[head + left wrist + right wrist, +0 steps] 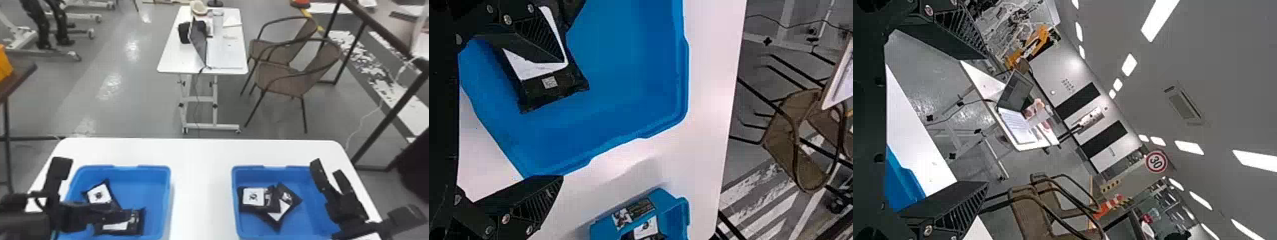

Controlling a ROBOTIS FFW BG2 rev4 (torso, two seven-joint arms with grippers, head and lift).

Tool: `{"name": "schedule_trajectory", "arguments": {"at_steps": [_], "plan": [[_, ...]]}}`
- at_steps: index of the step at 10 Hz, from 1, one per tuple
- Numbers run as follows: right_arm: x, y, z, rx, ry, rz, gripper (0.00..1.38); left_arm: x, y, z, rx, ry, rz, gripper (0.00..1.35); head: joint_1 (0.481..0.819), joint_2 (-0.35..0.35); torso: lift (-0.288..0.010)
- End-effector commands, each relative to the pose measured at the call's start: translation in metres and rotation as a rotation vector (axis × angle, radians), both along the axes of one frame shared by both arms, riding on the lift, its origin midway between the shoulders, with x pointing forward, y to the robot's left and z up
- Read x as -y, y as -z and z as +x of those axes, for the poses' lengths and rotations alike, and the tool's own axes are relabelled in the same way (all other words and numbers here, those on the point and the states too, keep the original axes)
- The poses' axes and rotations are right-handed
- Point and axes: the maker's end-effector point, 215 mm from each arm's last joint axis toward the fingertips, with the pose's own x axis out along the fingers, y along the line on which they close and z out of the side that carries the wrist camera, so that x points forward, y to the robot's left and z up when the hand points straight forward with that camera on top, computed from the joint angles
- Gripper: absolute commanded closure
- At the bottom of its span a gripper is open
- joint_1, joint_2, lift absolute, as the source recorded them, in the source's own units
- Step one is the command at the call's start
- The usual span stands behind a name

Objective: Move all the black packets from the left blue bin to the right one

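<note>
My left gripper (90, 187) stands open at the left bin (145, 185), one finger outside the left rim and the other reaching over two black packets: one (99, 195) farther back, another (135, 221) nearer. In the left wrist view a finger of the left gripper (561, 120) covers part of a packet (554, 84). Two overlapping packets, one (253, 197) flat and one (289, 198) at an angle, lie in the right bin (314, 220). My right gripper (328, 168) is held open over that bin's right side; between the fingers of the right gripper (986, 120) nothing is held.
Both bins stand on a white table (201, 178), with a strip of tabletop between them. Beyond its far edge are a small desk (226, 60) with a laptop, brown chairs (281, 78) and a dark metal frame (376, 137) at the right.
</note>
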Motion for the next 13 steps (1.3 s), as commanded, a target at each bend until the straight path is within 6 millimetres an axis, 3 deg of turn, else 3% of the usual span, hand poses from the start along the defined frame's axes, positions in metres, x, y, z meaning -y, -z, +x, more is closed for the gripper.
{"name": "schedule_trajectory", "arguments": {"at_steps": [1,3,5,8,11,13], "plan": [[0.000,0.003,-0.001,-0.003,0.000,0.010,0.11,-0.026,0.007,-0.007,-0.037,-0.020,0.099,0.21,0.695,-0.037,0.000],[-0.001,0.006,-0.002,-0.007,-0.002,0.018,0.11,-0.053,0.017,-0.021,-0.097,-0.068,0.172,0.21,0.695,0.002,0.000],[-0.003,0.006,0.001,-0.003,-0.007,0.028,0.11,-0.062,0.030,-0.027,-0.125,-0.069,0.227,0.21,0.695,0.034,0.000],[-0.005,0.010,-0.001,-0.004,-0.015,0.045,0.11,-0.059,0.049,-0.002,-0.066,-0.013,0.273,0.21,0.695,0.059,0.000],[-0.006,0.014,-0.002,-0.006,-0.015,0.067,0.11,-0.049,0.072,0.004,-0.073,0.000,0.277,0.24,0.695,0.049,0.000],[-0.006,0.014,-0.003,-0.002,-0.015,0.080,0.11,-0.044,0.083,0.013,-0.062,0.025,0.286,0.41,0.695,0.039,0.000]]}}
